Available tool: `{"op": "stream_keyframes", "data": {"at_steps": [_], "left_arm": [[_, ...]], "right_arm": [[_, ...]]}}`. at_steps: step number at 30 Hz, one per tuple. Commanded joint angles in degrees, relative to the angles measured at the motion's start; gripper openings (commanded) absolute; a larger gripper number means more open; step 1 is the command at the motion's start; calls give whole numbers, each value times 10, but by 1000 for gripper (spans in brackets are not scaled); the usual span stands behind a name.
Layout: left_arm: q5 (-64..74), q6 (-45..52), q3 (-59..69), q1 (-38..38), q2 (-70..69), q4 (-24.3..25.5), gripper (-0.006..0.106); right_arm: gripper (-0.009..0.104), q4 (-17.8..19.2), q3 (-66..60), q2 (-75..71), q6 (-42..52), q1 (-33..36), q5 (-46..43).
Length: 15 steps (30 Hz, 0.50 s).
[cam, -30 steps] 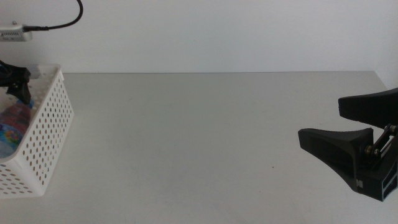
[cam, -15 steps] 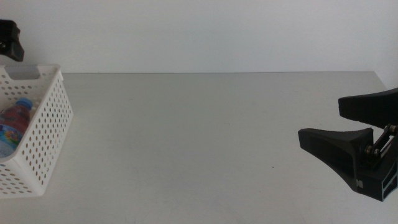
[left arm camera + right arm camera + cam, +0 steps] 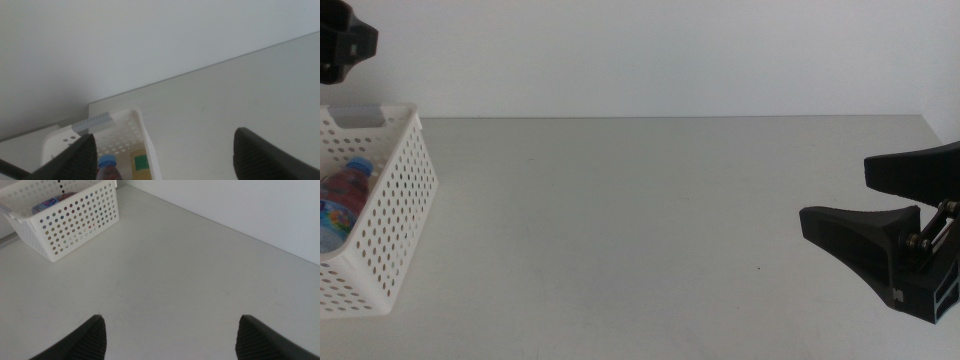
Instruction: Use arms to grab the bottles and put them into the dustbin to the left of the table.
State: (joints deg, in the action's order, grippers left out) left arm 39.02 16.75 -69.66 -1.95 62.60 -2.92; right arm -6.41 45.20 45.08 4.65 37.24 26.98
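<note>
The white perforated dustbin (image 3: pixel 395 190) stands at the table's left edge. A small blue-capped bottle (image 3: pixel 345 190) lies inside it. The left wrist view looks down on the dustbin (image 3: pixel 144 134), with the blue cap (image 3: pixel 107 161) beside a yellow bottle with a green label (image 3: pixel 140 164). My left gripper (image 3: pixel 344 44) hangs high above the dustbin's far end, open and holding nothing (image 3: pixel 165 137). At the table's right side my right gripper (image 3: pixel 836 192) waits, open and empty (image 3: pixel 171 320). The right wrist view shows the dustbin (image 3: pixel 75 225) far off.
The pale grey table (image 3: pixel 640 220) stretches between the dustbin and the right gripper, with a white wall behind it. The table's right edge lies just past the right gripper.
My left gripper has risen out of the dustbin to well above it. The blue-capped bottle it covered now lies free in the dustbin. The right arm has not moved.
</note>
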Motion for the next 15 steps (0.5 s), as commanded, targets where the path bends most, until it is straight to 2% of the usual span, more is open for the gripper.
{"op": "stream_keyframes", "data": {"at_steps": [1,5,15], "left_arm": [[-73,-3,13,-4,-45,-4,92],[-114,-3,39,-4,-78,-9,92],[-104,-3,39,-3,-70,-9,92]], "right_arm": [[66,3,16,-2,9,-1,-39],[66,3,16,-2,9,-1,-39],[66,3,16,-2,9,-1,-39]]}}
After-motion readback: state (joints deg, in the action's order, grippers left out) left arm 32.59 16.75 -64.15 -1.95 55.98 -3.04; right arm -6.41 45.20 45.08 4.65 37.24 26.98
